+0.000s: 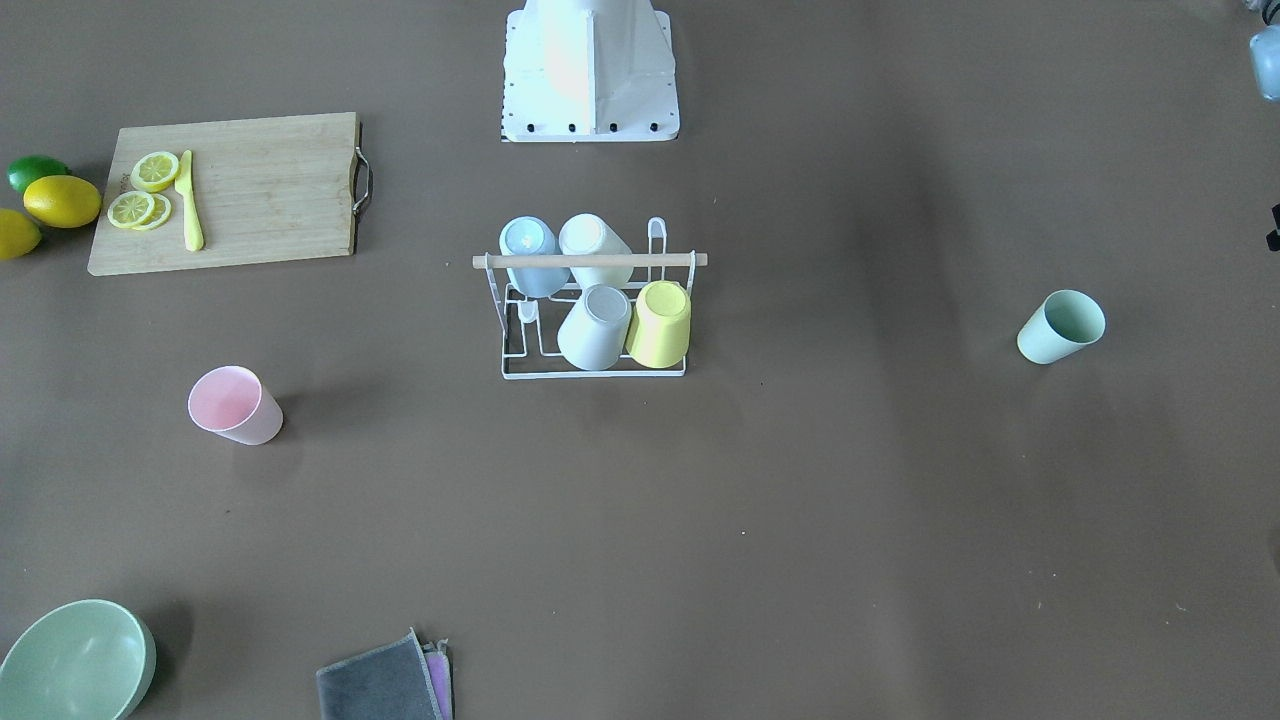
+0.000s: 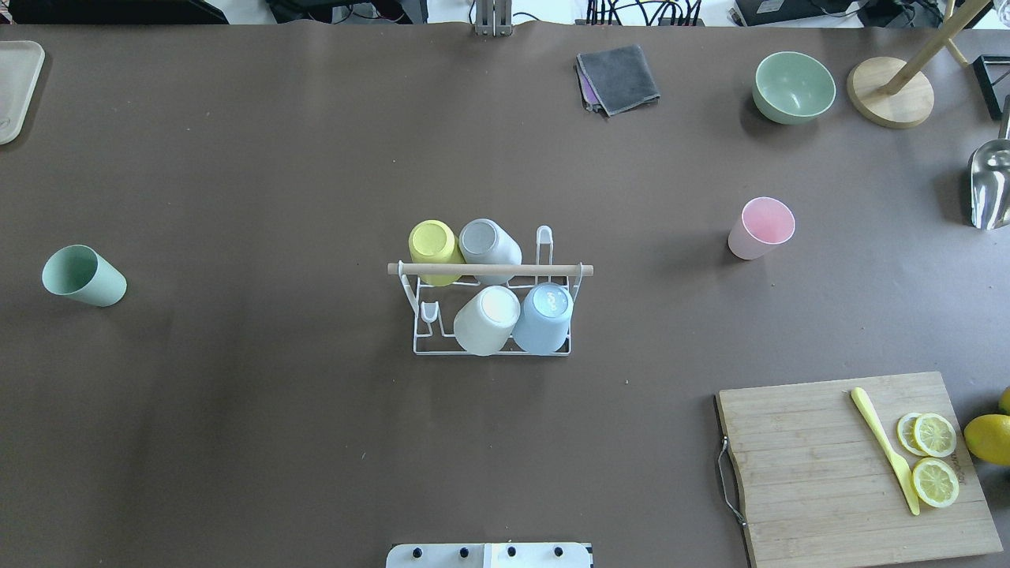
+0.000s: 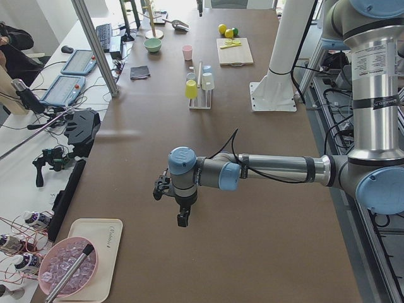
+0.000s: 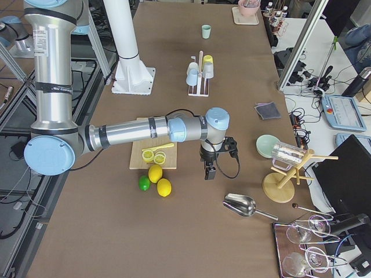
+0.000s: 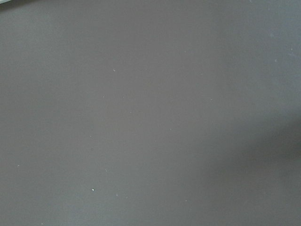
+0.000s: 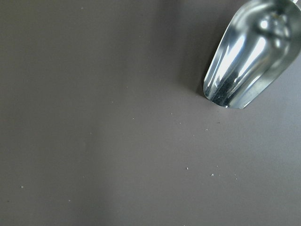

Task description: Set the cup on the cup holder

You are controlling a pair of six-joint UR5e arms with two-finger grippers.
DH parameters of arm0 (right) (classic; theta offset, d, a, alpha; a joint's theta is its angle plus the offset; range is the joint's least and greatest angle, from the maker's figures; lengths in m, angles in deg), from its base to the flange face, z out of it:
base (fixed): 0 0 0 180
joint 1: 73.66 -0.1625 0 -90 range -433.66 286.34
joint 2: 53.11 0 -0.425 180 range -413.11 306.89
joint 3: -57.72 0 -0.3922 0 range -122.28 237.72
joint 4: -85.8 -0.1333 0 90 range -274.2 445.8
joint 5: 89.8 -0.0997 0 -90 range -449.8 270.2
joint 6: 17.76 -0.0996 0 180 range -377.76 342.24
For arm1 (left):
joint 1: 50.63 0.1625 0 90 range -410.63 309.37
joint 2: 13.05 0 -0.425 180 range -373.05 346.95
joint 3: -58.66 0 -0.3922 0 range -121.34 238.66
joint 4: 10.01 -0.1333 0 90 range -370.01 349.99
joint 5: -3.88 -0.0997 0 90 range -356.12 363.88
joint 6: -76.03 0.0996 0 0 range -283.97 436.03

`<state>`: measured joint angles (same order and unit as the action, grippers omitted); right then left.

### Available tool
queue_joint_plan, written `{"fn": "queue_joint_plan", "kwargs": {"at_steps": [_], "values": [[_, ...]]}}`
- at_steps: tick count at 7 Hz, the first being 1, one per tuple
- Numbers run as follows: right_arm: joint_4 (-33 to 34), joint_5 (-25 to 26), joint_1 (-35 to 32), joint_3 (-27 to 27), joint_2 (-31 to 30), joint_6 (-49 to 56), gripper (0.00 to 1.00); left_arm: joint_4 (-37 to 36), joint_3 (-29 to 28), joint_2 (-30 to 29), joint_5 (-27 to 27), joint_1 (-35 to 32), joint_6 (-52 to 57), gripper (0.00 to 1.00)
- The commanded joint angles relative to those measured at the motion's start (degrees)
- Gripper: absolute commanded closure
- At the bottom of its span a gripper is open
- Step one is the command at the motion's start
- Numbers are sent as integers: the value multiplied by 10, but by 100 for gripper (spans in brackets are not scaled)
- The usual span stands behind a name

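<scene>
Your left hand (image 3: 181,218) hangs fingers-down over the brown worktop (image 2: 276,442) at the robot's left end. Only a side view shows it, so you cannot tell whether it is released or clenched. The same goes for your right hand (image 4: 209,172), which hangs at the opposite end near a shiny metal scoop (image 4: 240,204).

Read the overhead view as a clock face centred on the cup holder (image 2: 489,270), a white wire rack with a light wooden rod across its top, standing mid-worktop. You have six smooth, tapered cups in all. Four sit upside down on the prongs: a yellow cup (image 2: 432,243) and a grey cup (image 2: 489,243) in the far row, a white cup (image 2: 485,317) and a pale blue cup (image 2: 544,317) in the near row. One bare prong shows at the far row's 3 o'clock end and one at the near row's 9 o'clock end.

Two cups stand loose, mouths up: the green cup (image 2: 83,276) at 9 o'clock, well apart, and the pink cup (image 2: 761,227) between 2 and 3 o'clock.

At 1 o'clock lies one folded grey cloth (image 2: 623,75) over a purple one. At 2 o'clock is one green bowl (image 2: 793,87). At 4 o'clock a wooden cutting board (image 2: 813,473) with a metal handle carries one yellow knife (image 2: 884,450) and three lemon slices (image 2: 935,434). Beside it lie two whole lemons (image 1: 62,200) and one lime (image 1: 37,172).
</scene>
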<state>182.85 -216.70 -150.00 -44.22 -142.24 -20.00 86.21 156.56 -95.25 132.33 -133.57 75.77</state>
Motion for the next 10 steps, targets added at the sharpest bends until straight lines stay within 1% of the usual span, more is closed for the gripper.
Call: {"fn": "queue_joint_plan", "kwargs": {"at_steps": [1,2,4,5,6,8,9,10], "values": [[106,5,37,2,94,6,0,0,0,1,0,0,0,2],[122,2,58,1,118,6,0,0,0,2,0,0,0,2],[156,14,105,3,169,3,0,-1,2,-3,0,1,0,2],[173,16,122,14,195,4,0,-1,5,2,0,0,0,2],[173,15,130,37,220,4,0,-1,4,2,0,0,0,2],[187,24,146,107,294,8,0,-2,5,2,0,0,0,2],[196,32,155,162,339,21,0,-2,6,2,0,0,0,2],[216,40,162,219,388,59,1,-2,6,2,0,0,0,2]]}}
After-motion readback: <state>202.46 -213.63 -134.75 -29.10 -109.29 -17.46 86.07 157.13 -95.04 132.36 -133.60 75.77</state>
